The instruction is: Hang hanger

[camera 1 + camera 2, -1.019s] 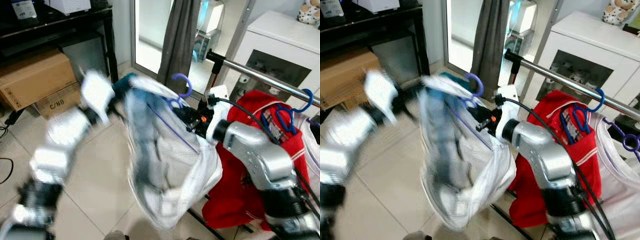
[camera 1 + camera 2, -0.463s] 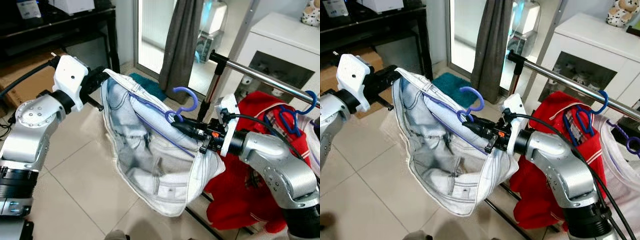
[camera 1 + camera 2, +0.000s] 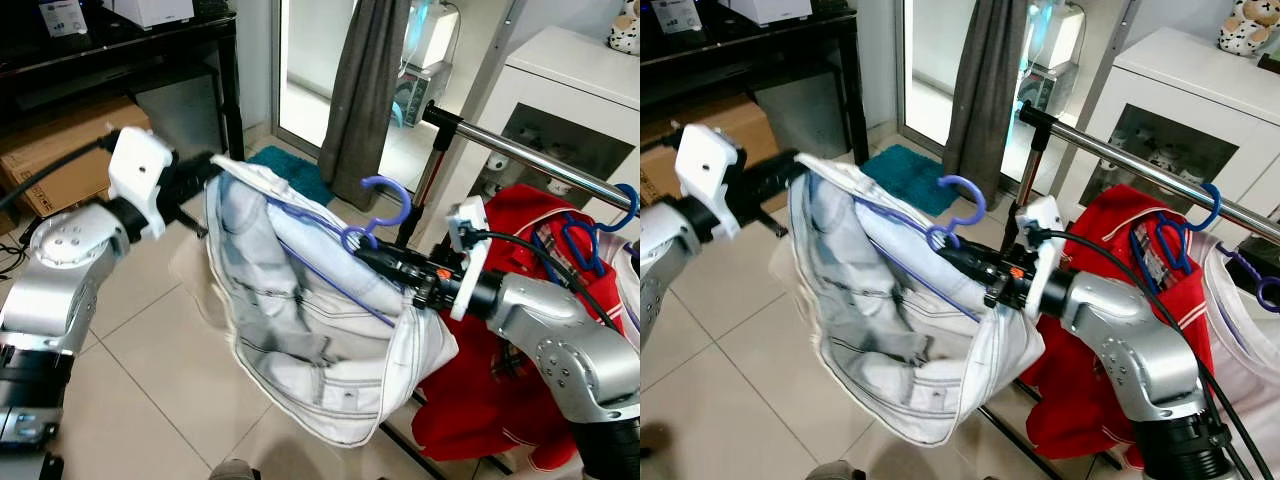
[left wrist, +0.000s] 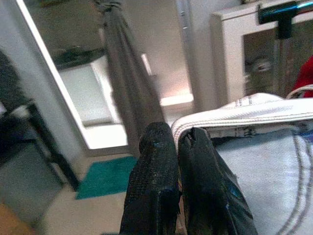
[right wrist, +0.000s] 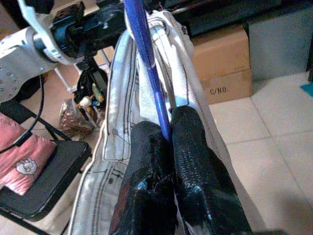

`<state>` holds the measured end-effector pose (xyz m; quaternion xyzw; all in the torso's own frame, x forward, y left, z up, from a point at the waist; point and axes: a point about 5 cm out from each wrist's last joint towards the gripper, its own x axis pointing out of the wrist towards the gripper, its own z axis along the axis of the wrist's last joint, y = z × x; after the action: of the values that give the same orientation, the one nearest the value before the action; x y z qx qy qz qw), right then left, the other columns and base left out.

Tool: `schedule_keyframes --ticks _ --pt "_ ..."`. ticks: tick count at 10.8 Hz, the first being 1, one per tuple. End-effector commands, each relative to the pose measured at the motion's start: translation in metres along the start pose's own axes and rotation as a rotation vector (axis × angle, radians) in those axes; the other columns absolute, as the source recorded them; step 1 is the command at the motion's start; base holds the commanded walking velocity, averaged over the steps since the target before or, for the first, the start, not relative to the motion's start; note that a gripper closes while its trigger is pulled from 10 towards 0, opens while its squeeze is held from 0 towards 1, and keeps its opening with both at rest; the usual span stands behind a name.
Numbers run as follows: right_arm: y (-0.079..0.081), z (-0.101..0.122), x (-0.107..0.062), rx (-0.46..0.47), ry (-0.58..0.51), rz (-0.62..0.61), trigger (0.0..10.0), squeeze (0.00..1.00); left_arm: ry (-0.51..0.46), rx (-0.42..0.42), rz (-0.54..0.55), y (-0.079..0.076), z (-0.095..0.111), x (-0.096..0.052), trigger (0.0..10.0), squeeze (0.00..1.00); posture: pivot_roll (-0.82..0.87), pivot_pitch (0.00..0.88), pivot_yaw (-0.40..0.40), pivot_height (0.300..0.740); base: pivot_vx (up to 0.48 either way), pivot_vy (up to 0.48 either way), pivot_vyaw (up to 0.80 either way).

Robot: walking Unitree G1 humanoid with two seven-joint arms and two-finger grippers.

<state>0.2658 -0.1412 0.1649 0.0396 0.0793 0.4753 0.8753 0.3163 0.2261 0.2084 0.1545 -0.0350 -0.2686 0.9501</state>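
pale floor tiles (image 3: 120,330) spread out below the arms, with a black shelf unit (image 3: 130,50) and cardboard boxes (image 3: 60,165) at the far left edge and a grey curtain (image 3: 365,80) by the glass door behind. a chrome clothes rail (image 3: 1140,165) runs across the upper right on a slant; its near end is bare, while further along a red garment (image 3: 1160,330) hangs on a blue hanger. between the arms hangs a pair of pale jeans (image 3: 310,330) on a purple hanger (image 3: 375,215), whose hook stands up just below and in front of the rail's bare end, not touching it. the right gripper (image 5: 168,132) has its black fingers pressed tight on the hanger's thin bar, at the waistband's right end. the left gripper (image 4: 176,142) is pinched closed on the white waistband edge at the jeans' left end, holding it out wide. jeans sag in a loop well above the tiles, their right edge close to the red garment.
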Motion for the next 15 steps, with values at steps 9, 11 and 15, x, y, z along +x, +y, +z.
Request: schedule_keyframes --ticks 9,11,15 --pt "-0.015 0.011 0.007 -0.513 0.276 -0.163 0.0 0.0 0.186 0.079 0.023 0.0 -0.018 0.004 0.0 0.0 0.02 0.0 -0.049 0.74 0.0 0.0 0.0" --pt "-0.017 -0.002 0.004 -0.58 0.421 -0.146 0.0 0.0 0.146 0.084 -0.015 -0.01 -0.01 0.02 0.0 0.0 0.01 0.0 -0.046 0.74 0.0 0.0 0.0" --pt "-0.014 -0.008 0.012 -0.612 0.515 -0.139 0.0 0.0 0.119 0.112 -0.179 -0.059 -0.011 0.054 0.0 0.0 -0.01 0.0 -0.043 0.74 0.0 0.0 0.0"
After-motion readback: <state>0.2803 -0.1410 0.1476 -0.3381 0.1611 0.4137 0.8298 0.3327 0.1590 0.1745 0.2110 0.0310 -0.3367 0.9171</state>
